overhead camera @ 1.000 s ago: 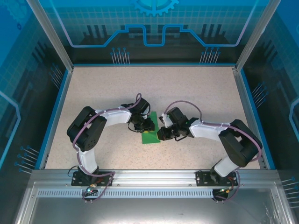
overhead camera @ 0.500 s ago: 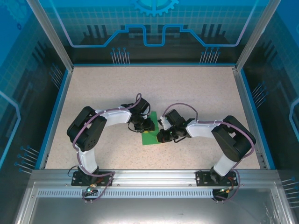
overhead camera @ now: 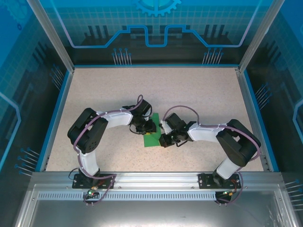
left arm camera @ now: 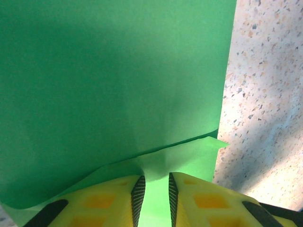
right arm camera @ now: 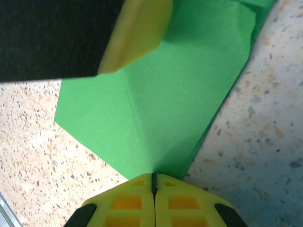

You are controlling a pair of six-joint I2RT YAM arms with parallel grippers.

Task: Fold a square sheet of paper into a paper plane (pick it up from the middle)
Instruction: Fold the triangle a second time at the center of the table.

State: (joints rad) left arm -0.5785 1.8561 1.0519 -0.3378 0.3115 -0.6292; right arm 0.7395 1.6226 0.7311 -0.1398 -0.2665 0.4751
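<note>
The sheet of paper (overhead camera: 152, 138) lies on the tabletop (overhead camera: 199, 94) about midway between the two arms, towards the near side, and it is already partly folded. The right wrist view shows a crease running down it, with layered edges along its right side. It is not yet a plane, so I judge the task to be in the middle of its folds.

The left end effector (overhead camera: 146, 127) sits on the far left part of the sheet. Its jaws are narrow. In the left wrist view a folded flap of the green paper lies flat under its parted fingers (left arm camera: 199, 198), so it appears to be pressing that flap down.

The right end effector (overhead camera: 163, 139) is at the near right edge of the sheet with its jaws fully closed, the two fingers meeting in a thin line. Its tip touches the sheet where the crease ends. I cannot tell whether any paper is caught in it, and it looks more like pressing than holding.

The step in hand seems to be setting a fold, with one side held down and the other pressed flat. The next move probably calls for a steady left hold while the right tip runs along the crease. A slip would misalign the layers.
</note>
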